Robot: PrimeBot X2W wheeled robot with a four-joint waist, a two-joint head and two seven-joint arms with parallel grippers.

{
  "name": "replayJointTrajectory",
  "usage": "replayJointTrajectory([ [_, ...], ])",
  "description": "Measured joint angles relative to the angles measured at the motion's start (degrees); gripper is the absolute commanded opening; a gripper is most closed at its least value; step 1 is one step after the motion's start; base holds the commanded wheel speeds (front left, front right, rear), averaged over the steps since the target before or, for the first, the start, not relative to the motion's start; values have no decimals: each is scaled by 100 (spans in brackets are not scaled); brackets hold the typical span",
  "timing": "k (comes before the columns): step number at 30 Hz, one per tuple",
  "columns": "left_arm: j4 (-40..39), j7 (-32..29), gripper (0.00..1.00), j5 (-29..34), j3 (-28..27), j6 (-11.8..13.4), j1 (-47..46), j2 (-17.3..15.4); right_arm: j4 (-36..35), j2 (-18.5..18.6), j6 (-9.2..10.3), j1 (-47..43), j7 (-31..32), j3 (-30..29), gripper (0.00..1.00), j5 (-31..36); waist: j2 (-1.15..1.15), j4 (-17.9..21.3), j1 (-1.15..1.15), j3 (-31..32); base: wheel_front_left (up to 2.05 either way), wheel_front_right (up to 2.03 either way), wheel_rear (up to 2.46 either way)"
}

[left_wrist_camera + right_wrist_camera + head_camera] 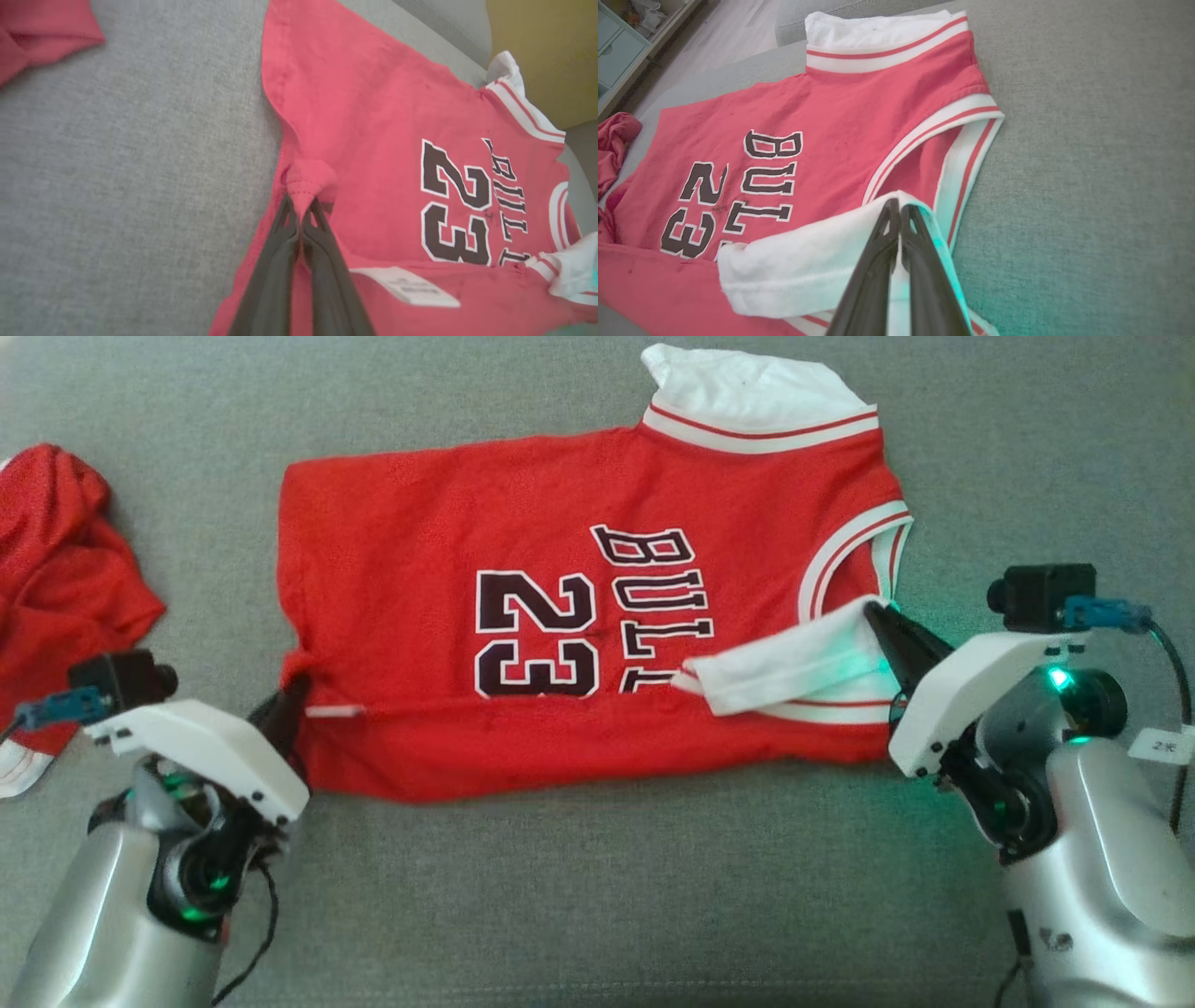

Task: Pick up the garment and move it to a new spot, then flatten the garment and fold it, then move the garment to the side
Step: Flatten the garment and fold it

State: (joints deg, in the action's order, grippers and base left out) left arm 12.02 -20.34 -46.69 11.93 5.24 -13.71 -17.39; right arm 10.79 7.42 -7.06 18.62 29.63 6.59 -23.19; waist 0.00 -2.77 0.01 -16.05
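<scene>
Plainly the jersey (523,644) looks light, limp mesh (nothing stiff to push against), lying spread between both grippers; left gripper (297,695) is clamped on its hem corner, right gripper (878,616) on its white-lined shoulder; hemmed edges probably grip best.

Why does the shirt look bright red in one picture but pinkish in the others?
Head view: the jersey reads deep red and sharp; a green lamp behind the right gripper tints the white folded cloth. Left wrist view: paler, pinkish and soft, likely a different camera; the left gripper blurs near the lens. Right wrist view: equally pale, teal glow beside the right gripper.
</scene>
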Motion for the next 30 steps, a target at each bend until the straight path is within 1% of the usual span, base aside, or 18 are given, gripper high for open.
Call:
replayJointTrajectory([
  [1, 71, 110, 100, 2, -10, -30, -56, 13, 104, -1, 0, 70, -79, 12, 100, -1, 0, 1, 0, -26, 0, 0, 0],
  [4, 213, 446, 100, 126, -12, -111, -188, 54, 291, -15, 0, 142, -470, 14, 100, -20, 0, 11, 0, -62, 0, 0, 0],
  [8, 307, 1079, 100, 360, -31, -114, -160, 138, 324, -89, 0, 136, -1282, 32, 100, -46, 0, 60, 0, -35, 0, 0, 0],
  [11, 208, 1725, 100, 623, -138, -31, -26, 160, 194, -100, 0, 80, -2086, 71, 100, 134, 0, 105, -1, 29, 0, 0, 0],
  [14, -51, 2439, 100, 992, -177, 129, 211, 160, -97, -59, 0, -3, -2903, 116, 100, 622, 0, 132, -1, 110, 0, 0, 0],
  [17, -364, 3041, 100, 1293, -230, 297, 486, 166, -414, -62, 0, -219, -3419, 126, 100, 1032, 0, 147, -1, 232, 0, 0, 0],
  [20, -723, 3304, 100, 1575, -279, 452, 830, 165, -679, -92, 0, -599, -3623, 43, 100, 1296, 0, 158, -1, 375, 0, 0, 0],
  [22, -1016, 3368, 100, 1762, -279, 543, 1087, 162, -855, -120, 0, -899, -3628, -4, 100, 1399, 0, 164, -1, 477, 0, 0, 0],
  [23, -1240, 3407, 100, 1970, -223, 623, 1341, 154, -1035, -140, 0, -1196, -3621, -25, 100, 1489, 0, 166, -1, 584, 0, 0, 0],
  [27, -1467, 3414, 100, 2254, -27, 744, 1828, 154, -1334, -221, 0, -1742, -3545, -74, 100, 1528, 0, 167, -1, 772, 0, 0, 0],
  [30, -1535, 3412, 100, 2350, 83, 803, 2095, 158, -1475, -302, 0, -2079, -3415, -78, 100, 1532, 0, 171, -1, 875, 0, 0, 0],
])
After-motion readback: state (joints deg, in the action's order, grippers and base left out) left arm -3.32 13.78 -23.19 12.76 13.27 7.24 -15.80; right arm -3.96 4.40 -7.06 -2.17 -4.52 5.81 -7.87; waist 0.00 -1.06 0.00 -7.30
